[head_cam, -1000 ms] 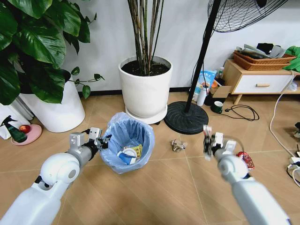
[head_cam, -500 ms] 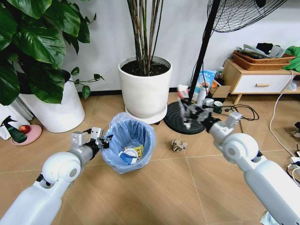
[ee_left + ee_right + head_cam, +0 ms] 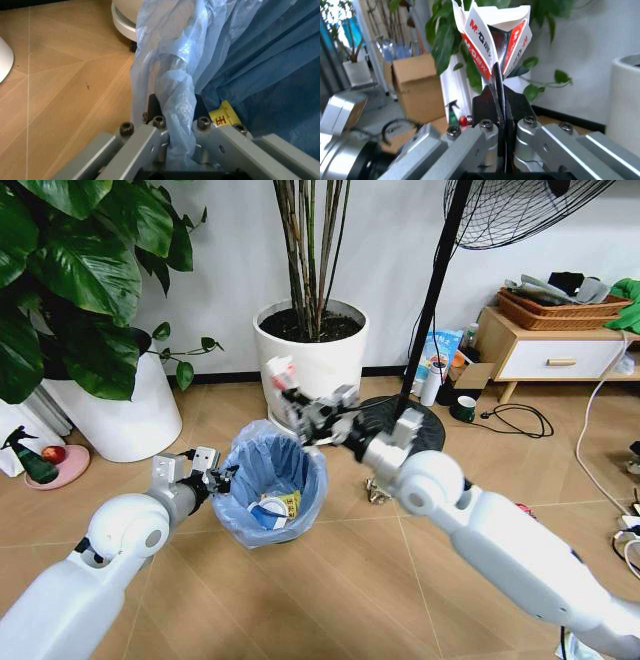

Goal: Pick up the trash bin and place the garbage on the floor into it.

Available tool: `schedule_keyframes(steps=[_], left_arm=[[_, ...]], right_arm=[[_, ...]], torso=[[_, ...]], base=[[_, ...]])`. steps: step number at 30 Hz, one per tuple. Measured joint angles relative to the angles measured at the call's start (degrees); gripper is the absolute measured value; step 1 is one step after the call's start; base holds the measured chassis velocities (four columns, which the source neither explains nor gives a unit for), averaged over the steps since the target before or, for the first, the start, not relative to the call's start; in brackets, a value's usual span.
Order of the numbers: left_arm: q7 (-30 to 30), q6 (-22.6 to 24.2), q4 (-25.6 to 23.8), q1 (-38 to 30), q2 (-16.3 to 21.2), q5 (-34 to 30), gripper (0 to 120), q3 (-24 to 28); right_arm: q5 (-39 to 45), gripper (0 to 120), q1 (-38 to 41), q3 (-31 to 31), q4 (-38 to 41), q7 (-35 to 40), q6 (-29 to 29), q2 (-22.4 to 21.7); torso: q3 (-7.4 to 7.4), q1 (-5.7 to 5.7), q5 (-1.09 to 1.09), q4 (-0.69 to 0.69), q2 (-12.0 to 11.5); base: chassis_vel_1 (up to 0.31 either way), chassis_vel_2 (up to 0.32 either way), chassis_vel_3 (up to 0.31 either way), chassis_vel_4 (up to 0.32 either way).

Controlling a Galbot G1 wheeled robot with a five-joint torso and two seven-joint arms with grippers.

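- Head view: the right gripper [image 3: 290,393] pinches a flattened red-and-white carton [image 3: 280,373] just above the far rim of the small black bin lined with crinkly light-blue plastic [image 3: 272,480], which stands on the chevron tan wood floor [image 3: 330,580]; better to bring it over the middle before letting go
- Left wrist view: the left gripper [image 3: 181,123] has its fingers clamped on the bag-covered rim (hold steady)
- Right wrist view: fingers [image 3: 487,107] closed tight on the carton's creased edge

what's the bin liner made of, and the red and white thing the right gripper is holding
The crinkly light-blue liner of the small round bin looks like thin translucent plastic film: it wrinkles, bunches and lets light through where the left gripper pinches the rim. The flattened red-and-white printed piece clamped in the right gripper looks like thin glossy card or coated paper, judging by its sharp folded creases, though I can't be sure.
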Motion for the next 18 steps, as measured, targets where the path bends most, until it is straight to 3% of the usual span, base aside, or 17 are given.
schedule_keyframes(steps=[4,6,8,11,16,18], left_arm=[[-0.1,0.0,0.2,-0.4,0.3,-0.3,0,0.5],[-0.1,0.0,0.2,-0.4,0.3,-0.3,0,0.6],[-0.1,0.0,0.2,-0.4,0.3,-0.3,0,0.6],[-0.2,0.0,0.2,-0.4,0.3,-0.3,0,0.7],[-0.2,0.0,0.3,-0.5,0.0,-0.3,0,0.7],[-0.2,0.0,0.3,-0.5,0.0,-0.2,0,0.7]], right_arm=[[-1.8,1,0.0,-1.4,-0.8,0.4,0.3,0.7],[-3.3,12,-0.8,-1.5,-0.9,0.4,0.3,0.6],[-3.3,12,-0.9,-1.5,-0.9,0.4,0.3,0.6],[-4.0,31,-1.7,-1.1,-0.7,0.3,0.4,0.1],[-4.2,44,-2.1,-0.6,-0.7,0.3,0.6,0.1],[-4.2,57,-2.2,-0.4,-0.7,0.4,0.6,0.2]], torso=[[0.00,0.00,0.00,0.00,0.0],[0.00,0.00,0.00,0.00,0.0],[0.00,0.00,0.00,0.00,0.0],[-0.01,0.00,0.00,-0.01,0.0],[-0.01,0.00,0.00,0.00,0.0],[-0.01,0.00,0.00,0.00,0.0]], base=[[0.000,0.000,0.000,0.000],[0.000,0.000,0.000,0.000],[0.000,0.000,0.000,0.000],[0.000,0.000,0.000,0.000],[0.000,0.000,0.000,0.000],[0.000,0.000,0.000,0.000]])
